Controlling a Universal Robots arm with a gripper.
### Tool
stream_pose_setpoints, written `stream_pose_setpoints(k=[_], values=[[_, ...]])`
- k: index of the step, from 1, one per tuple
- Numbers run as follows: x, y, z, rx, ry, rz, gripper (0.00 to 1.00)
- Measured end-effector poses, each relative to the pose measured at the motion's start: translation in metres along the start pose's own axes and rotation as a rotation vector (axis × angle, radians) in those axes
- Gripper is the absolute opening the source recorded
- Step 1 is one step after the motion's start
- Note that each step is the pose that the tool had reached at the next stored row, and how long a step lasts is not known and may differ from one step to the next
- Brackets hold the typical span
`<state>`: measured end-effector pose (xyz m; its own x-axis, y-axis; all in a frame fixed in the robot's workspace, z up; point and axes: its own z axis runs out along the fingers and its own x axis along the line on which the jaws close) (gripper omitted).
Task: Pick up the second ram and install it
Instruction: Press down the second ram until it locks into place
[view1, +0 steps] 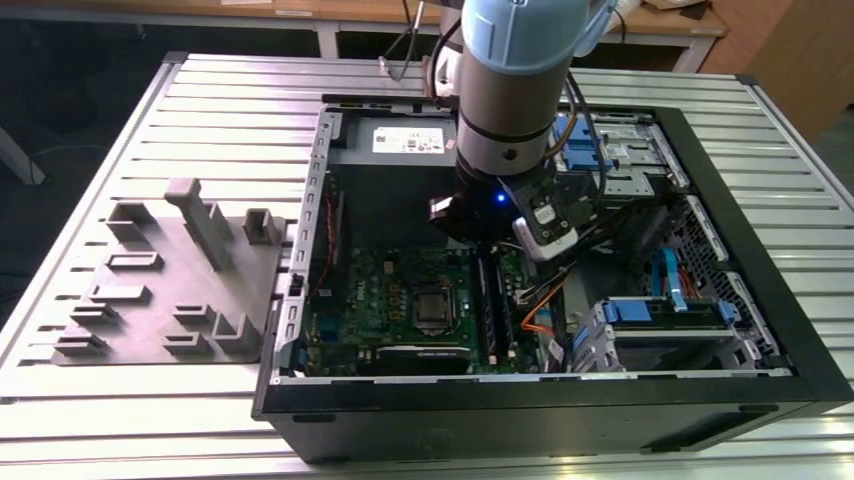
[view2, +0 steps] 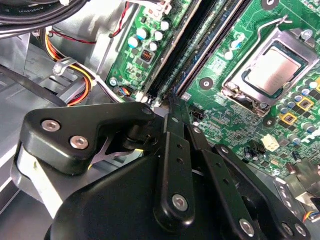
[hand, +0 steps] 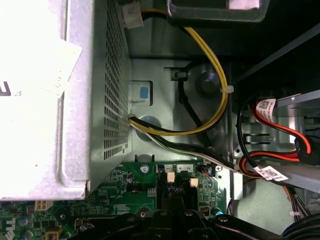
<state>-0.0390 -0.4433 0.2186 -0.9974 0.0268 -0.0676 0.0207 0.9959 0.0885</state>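
Gripper: in the second wrist view the gripper (view2: 172, 107) has its fingers drawn together, tips low over the near end of the slots (view2: 200, 47), likely pressing there.
Ram: a dark stick (view1: 487, 300) lies flat in the slots, at 3 o'clock from the CPU socket (view1: 431, 305); it looks seated, probably the second ram, though nothing shows between the fingertips.
Case: open case (view1: 747, 330) lies on its side, giving reach from above.
Tray: grey tray (view1: 147, 290) sits at 9 o'clock of the case, posts bare.
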Motion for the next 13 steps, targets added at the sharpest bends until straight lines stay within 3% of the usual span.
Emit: stream_pose_setpoints(k=[13], values=[[0.0001, -0.0001, 0.0013, -0.0002, -0.0001, 0.000, 0.07]])
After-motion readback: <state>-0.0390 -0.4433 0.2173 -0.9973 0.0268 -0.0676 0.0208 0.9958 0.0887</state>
